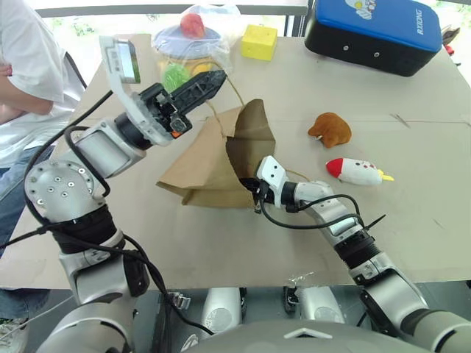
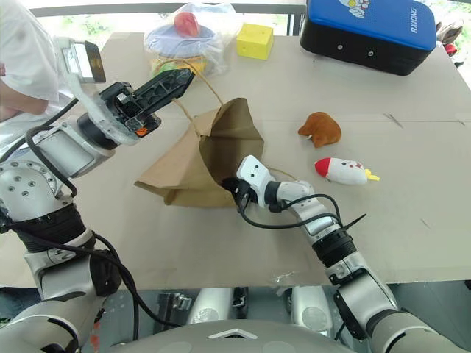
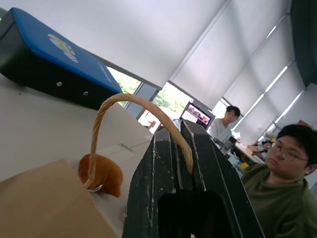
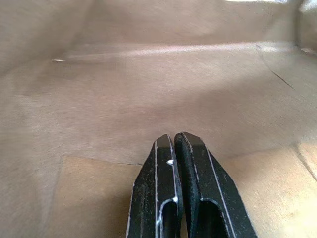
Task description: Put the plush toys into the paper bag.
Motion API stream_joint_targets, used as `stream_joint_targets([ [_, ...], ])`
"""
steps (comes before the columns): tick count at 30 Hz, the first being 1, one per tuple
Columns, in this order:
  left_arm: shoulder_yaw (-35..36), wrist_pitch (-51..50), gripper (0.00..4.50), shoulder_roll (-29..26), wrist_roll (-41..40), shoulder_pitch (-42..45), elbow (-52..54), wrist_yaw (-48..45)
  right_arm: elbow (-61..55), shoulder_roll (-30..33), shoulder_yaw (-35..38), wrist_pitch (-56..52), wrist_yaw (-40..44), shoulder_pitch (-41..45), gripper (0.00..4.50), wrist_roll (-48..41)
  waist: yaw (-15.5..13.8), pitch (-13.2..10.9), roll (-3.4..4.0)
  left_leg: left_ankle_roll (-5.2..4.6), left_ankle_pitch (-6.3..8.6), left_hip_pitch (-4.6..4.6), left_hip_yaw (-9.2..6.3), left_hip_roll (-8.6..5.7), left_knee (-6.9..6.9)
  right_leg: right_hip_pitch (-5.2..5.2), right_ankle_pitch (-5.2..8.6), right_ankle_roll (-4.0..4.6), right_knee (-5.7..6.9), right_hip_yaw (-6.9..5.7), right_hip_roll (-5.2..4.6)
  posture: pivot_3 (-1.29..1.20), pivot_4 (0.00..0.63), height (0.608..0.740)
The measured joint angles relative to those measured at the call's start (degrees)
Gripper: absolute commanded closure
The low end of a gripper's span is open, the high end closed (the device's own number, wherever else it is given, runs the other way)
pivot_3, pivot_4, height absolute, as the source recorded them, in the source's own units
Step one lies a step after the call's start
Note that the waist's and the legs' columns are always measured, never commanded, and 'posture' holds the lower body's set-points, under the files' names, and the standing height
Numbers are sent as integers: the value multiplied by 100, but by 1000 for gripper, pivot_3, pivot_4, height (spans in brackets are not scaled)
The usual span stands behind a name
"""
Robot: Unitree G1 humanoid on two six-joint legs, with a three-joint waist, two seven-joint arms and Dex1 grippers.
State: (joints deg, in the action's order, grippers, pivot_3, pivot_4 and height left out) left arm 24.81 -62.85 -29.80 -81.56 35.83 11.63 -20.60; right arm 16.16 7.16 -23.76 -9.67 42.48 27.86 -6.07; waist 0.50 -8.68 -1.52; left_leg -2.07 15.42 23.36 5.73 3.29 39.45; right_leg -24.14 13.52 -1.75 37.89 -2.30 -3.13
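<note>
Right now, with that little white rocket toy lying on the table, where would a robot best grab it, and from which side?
Probably around the white rocket's middle body, coming straight down from above. It lies flat on its side on the bare table, red nose toward the paper bag, yellow tail pointing away. The middle looks thickest and soft, and nothing crowds its long sides, so a tool could close across them.

The paper bag (image 1: 210,165) is showing matt, creased brown kraft, its handle (image 3: 124,106) twisted paper cord — the plush toys (image 1: 330,129) are looking soft and fuzzy, the case (image 1: 375,33) glossy — the table (image 1: 412,220) matt
</note>
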Motion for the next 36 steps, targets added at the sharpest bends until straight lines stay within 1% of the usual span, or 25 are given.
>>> stream_joint_targets([
  [2, 22, 56, 4435, -33, -422, 90, -83, 199, -53, 3, 0, -116, -30, -9, 4500, 18, -12, -1, 0, 0, 0, -40, -6, 0, -8, 44, 1, 1, -6, -1, -3, 0, 150, 740],
  [5, -23, 73, 4435, -271, -458, 93, -55, 83, -160, 40, 3, -233, -64, -10, 4500, 41, -11, -3, 4, 0, 1, -51, -3, -6, -15, 52, 2, 1, -9, 1, -2, 0, 150, 740],
  [7, -83, 89, 4435, -299, -439, 9, -10, 4, -232, 84, 21, -304, -123, -8, 4500, 74, -21, -3, 4, 0, 1, -50, -4, -7, -15, 52, 2, 0, -9, 2, -2, 0, 150, 740],
  [8, -179, 137, 4489, -327, -310, -62, 44, -109, -348, 121, 80, -442, -141, -13, 4255, 46, -26, -4, 5, 0, 1, -48, -4, -7, -15, 51, 2, 0, -9, 2, -2, 0, 150, 740],
  [10, -427, 269, 4500, -428, 75, -197, 211, -394, -694, 257, 331, -889, -144, -25, 3611, -135, -37, -8, 7, 0, 1, -44, -3, -8, -16, 49, 2, 0, -13, 2, -2, 0, 150, 740],
  [11, -566, 382, 4500, -480, 345, -284, 310, -600, -1068, 366, 528, -1214, -135, -35, 3103, -311, -36, -8, 7, 0, 1, -41, -2, -8, -18, 46, 2, 0, -14, 2, -2, 0, 150, 740],
  [12, -626, 432, 4500, -481, 456, -310, 330, -691, -1315, 429, 641, -1355, -134, -38, 2722, -392, -33, -8, 7, 0, 1, -42, -2, -8, -21, 45, 2, 0, -15, 3, -1, 0, 150, 740],
  [13, -738, 554, 4500, -484, 638, -360, 350, -867, -2011, 608, 879, -1770, -163, -104, 2045, -606, -36, -11, 11, 1, 1, -39, -3, -6, -29, 41, 4, 0, -17, 1, 0, 0, 150, 740],
  [14, -763, 597, 4500, -482, 725, -390, 350, -940, -2309, 666, 984, -1923, -172, -112, 1752, -710, -29, -10, 11, 1, 1, -40, -2, -6, -31, 40, 6, -1, -18, 2, 0, 0, 150, 740],
  [15, -805, 643, 4500, -482, 800, -410, 353, -1008, -2660, 754, 1105, -2091, -188, -151, 1368, -824, -30, -11, 12, 1, 1, -38, -3, -5, -31, 38, 9, 1, -18, 2, 1, 0, 150, 740],
  [16, -890, 748, 4500, -482, 967, -468, 364, -1158, -3353, 942, 1365, -2456, -280, -234, 947, -1053, -33, -12, 14, 1, 1, -37, -4, -5, -37, 36, 14, 0, -18, 1, 1, 0, 150, 740],
  [18, -989, 852, 4500, -486, 1159, -555, 366, -1319, -4144, 1245, 1787, -2914, -408, -297, 31, -1331, -35, -13, 15, 1, 1, -35, -4, -6, -40, 35, 17, -2, -20, 1, 0, 0, 150, 740],
  [20, -1071, 986, 4500, -487, 1384, -593, 367, -1478, -4776, 1616, 2314, -3441, -447, -395, 31, -1758, -47, -13, 15, 0, 2, -35, -3, -7, -40, 35, 17, -2, -25, 1, 1, 0, 150, 740],
  [22, -1118, 1105, 4500, -499, 1553, -665, 368, -1593, -5179, 2125, 2835, -3878, -424, -519, 31, -2113, -65, -14, 14, -2, 2, -36, 0, -9, -40, 36, 18, -2, -26, 4, 0, 0, 150, 740],
  [24, -1212, 1154, 4500, -502, 1725, -677, 379, -1674, -5339, 2677, 3131, -4117, -403, -638, 31, -2167, -79, -16, 15, -8, 6, -36, 2, -11, -40, 36, 18, -1, -25, 6, 0, 0, 150, 740],
  [25, -1259, 1194, 4500, -535, 1832, -687, 400, -1714, -5358, 3139, 3179, -4221, -391, -769, 31, -2098, -95, -16, 14, -14, 9, -37, 2, -12, -40, 36, 19, -1, -27, 7, 0, 0, 150, 740],
  [26, -1396, 1347, 4500, -593, 2106, -705, 467, -1755, -5340, 3735, 3104, -4309, -413, -973, 31, -1826, -112, -16, 14, -14, 10, -36, 2, -12, -40, 36, 19, 0, -29, 8, 0, 0, 150, 740],
  [27, -1433, 1449, 4500, -591, 2224, -754, 534, -1801, -5262, 4012, 3048, -4399, -420, -1084, 31, -1674, -121, -16, 15, -15, 10, -38, 7, -14, -42, 35, 20, 0, -30, 12, -1, 0, 150, 740],
  [29, -1569, 1745, 4500, -563, 2561, -824, 588, -1936, -4951, 4245, 2803, -4426, -497, -1146, 31, -1366, -109, -17, 9, -15, 9, -41, 11, -12, -42, 35, 19, 0, -29, 19, 3, 0, 150, 740],
  [32, -1721, 1922, 4500, -461, 2756, -827, 621, -2091, -4340, 4265, 2153, -4387, -541, -1119, 31, -1078, -101, -17, 8, -16, 10, -42, 11, -10, -42, 34, 19, -1, -27, 22, 7, 0, 150, 740],
  [33, -1744, 1970, 4500, -462, 2802, -825, 624, -2161, -4036, 4184, 1868, -4311, -557, -1070, 604, -928, -96, -18, 7, -16, 10, -41, 11, -9, -42, 33, 19, -1, -29, 22, 9, 0, 150, 740],
  [34, -1755, 1988, 4500, -464, 2818, -825, 639, -2200, -3827, 4139, 1689, -4240, -581, -1048, 717, -815, -100, -20, 10, -16, 10, -37, 11, -10, -42, 29, 20, -2, -29, 22, 8, 0, 150, 740],
  [35, -1755, 1995, 4500, -474, 2846, -830, 660, -2255, -3603, 4076, 1511, -4113, -634, -1007, 1295, -656, -104, -21, 13, -14, 9, -33, 13, -10, -42, 25, 20, -3, -29, 24, 8, 0, 150, 740],
  [36, -1758, 1995, 4500, -483, 2850, -837, 685, -2299, -3482, 4061, 1455, -4015, -661, -943, 1706, -542, -111, -21, 13, -12, 8, -33, 12, -10, -42, 25, 21, -7, -29, 24, 7, 0, 150, 740],
])
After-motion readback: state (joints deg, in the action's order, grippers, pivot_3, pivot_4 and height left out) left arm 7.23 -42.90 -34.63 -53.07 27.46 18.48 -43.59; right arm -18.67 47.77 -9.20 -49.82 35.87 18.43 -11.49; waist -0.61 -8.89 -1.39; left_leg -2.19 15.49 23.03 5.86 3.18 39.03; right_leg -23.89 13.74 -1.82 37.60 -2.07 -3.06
